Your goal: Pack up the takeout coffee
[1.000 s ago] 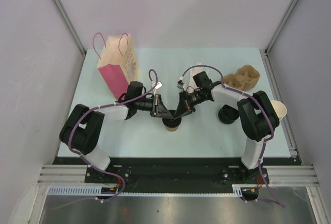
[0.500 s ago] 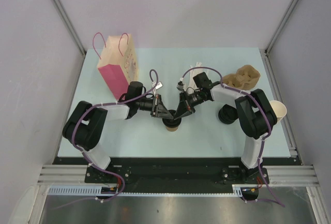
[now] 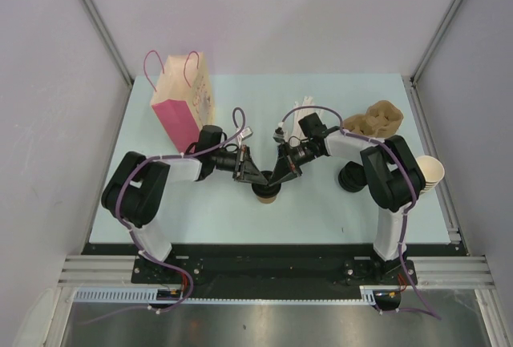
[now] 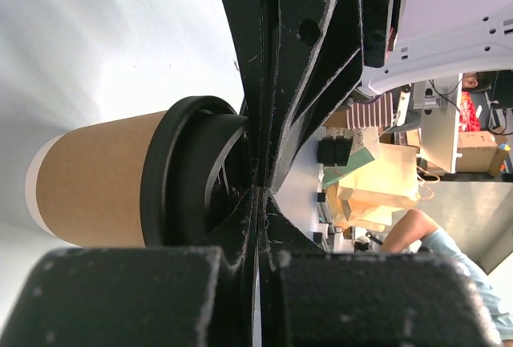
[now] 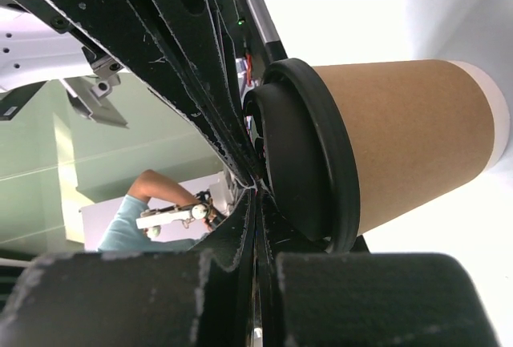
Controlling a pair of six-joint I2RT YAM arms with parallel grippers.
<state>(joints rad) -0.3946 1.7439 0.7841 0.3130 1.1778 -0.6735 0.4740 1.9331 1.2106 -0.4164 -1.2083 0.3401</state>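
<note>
Top external view is showing the takeout coffee (image 3: 267, 194) standing upright mid-table, with the left gripper (image 3: 257, 179) and right gripper (image 3: 276, 179) leaning in from either side over its black lid. Each has its fingers pressed together, tips touching the lid. A pink paper bag (image 3: 183, 100) is standing far left on the pale table (image 3: 337, 211) — plain grey walls are enclosing it.

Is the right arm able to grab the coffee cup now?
Probably not yet. The right end effector rests on the lid of the takeout coffee, fingers shut, and the left end effector crowds that lid too. It must open first.
</note>
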